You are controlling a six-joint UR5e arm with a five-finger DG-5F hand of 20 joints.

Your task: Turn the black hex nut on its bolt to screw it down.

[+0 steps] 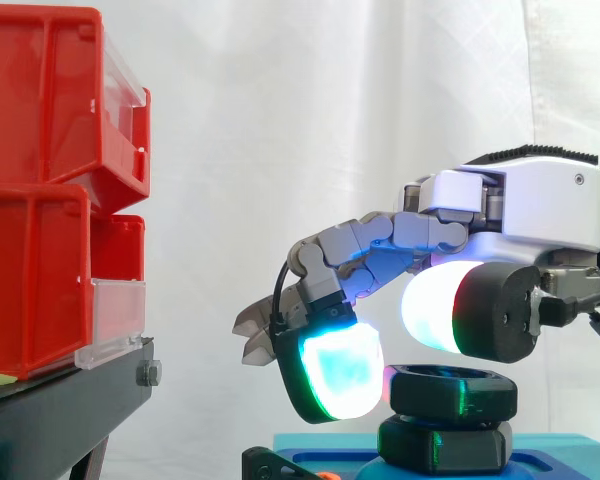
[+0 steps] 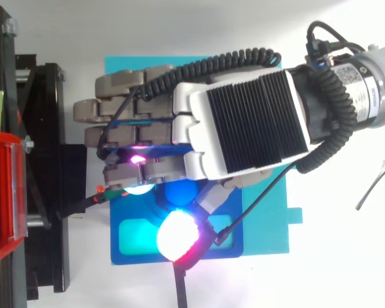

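Black hex nut [image 1: 450, 390]: low and broad, corners rounded, glossy, with green glints along its side. Lies flat and level, stacked directly on a second black hex piece [image 1: 445, 445] of much the same shape and slightly narrower. Both stand on a teal base plate [image 1: 550, 450], at the bottom of the side view, right of the middle. Covered by the hand from above.

Just over the nut, the hand [image 1: 520, 200], reaching in from the right with its back upward. Fingers bent downward and lying close side by side, not spread. One fingertip pad [image 1: 340, 375], glowing cyan with a green rim, hangs at the nut's left edge, at the nut's own height, touching it or nearly so. Thumb pad [image 1: 435, 305], white with a red and green band, sits above the nut's top face with a thin gap below it. The nut is not pinched.

From above, the hand [image 2: 244, 122] stretches across the teal plate [image 2: 269, 218] towards the left, the thumb pad [image 2: 176, 237] glowing white and red over a dark blue part of the plate [image 2: 135, 253].

Further left, well apart from the nut: red bins [image 1: 40, 100] stacked on a black stand [image 1: 60, 410]. Behind everything, a white curtain [image 1: 280, 120].
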